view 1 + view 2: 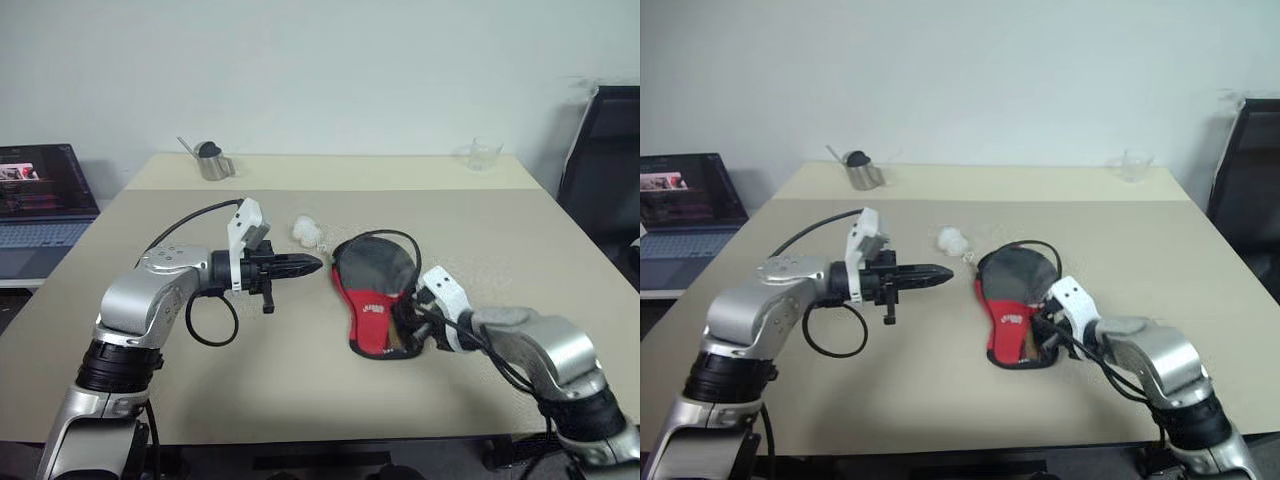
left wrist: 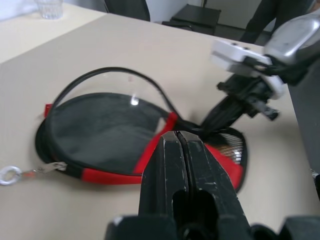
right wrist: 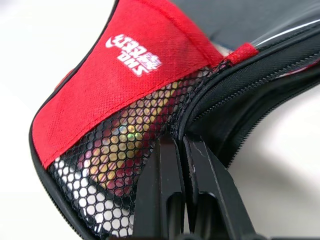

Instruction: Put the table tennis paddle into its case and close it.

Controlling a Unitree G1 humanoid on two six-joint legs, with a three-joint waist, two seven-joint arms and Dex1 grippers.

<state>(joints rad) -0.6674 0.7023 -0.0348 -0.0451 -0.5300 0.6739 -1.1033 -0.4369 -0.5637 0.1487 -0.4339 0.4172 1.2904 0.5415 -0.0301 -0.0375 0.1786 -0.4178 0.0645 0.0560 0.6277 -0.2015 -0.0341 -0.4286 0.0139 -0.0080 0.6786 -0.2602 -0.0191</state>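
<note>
On the beige surface (image 1: 300, 370) I see the case (image 1: 372, 290) lying between my grippers, the right gripper (image 3: 182, 150) pressed together at its mesh end, the left gripper (image 1: 310, 264) shut just beside it.

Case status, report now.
Left hand shut, empty, hovering beside the case. Right hand shut at the case's zip edge by the mesh pocket. Case partly unzipped. Fluffy white charm just beyond, not blocking.
</note>
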